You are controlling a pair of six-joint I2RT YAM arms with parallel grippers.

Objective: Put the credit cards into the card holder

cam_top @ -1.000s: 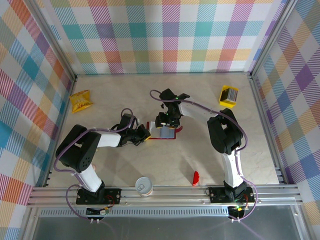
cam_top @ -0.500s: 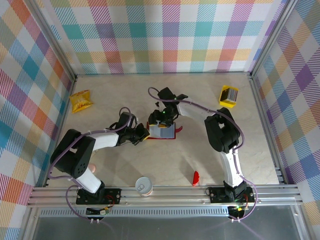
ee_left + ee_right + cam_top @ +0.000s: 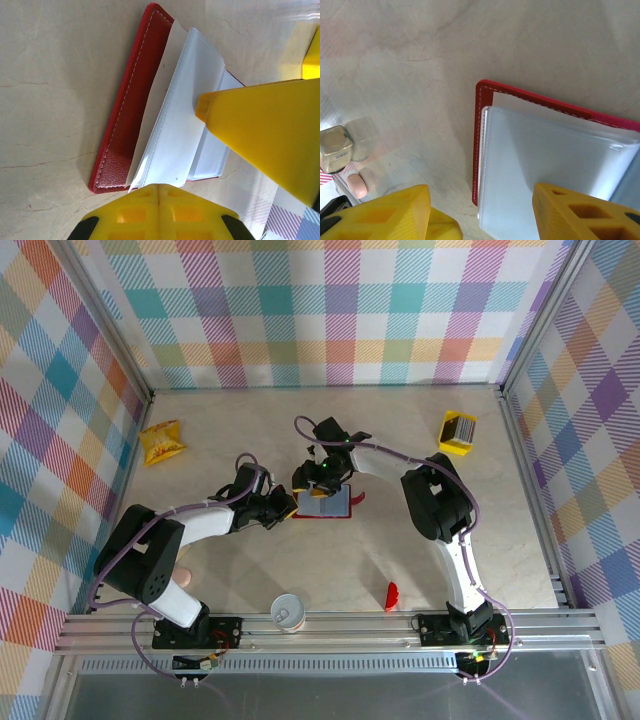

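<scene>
The card holder (image 3: 330, 504) lies open in the middle of the table (image 3: 230, 580), red cover down and its clear sleeves (image 3: 180, 115) fanned upward. The credit cards (image 3: 457, 430) sit in a stack well apart from it, near the table's far right edge, so none is at the holder yet.

My left end effector (image 3: 287, 505) is closed, right at the holder's left edge. From my left wrist I cannot tell whether it grips the sleeve, presses on it or merely touches it. My right end effector (image 3: 318, 478) hangs over the holder with its jaws partway apart and empty, straddling the sleeve corner.

I judge the main risk to be the holder moving. It is light and lies loose on a smooth table, so a sideways nudge from either end effector could slide or spin it. If my left tips ease off, the sleeves could also flop over and cover the slot.

The sleeves look glossy and thin. My right fingers (image 3: 570, 210) could snag one and lift the whole holder.

The two end effectors work very near each other, and a careless approach could knock them together.
</scene>
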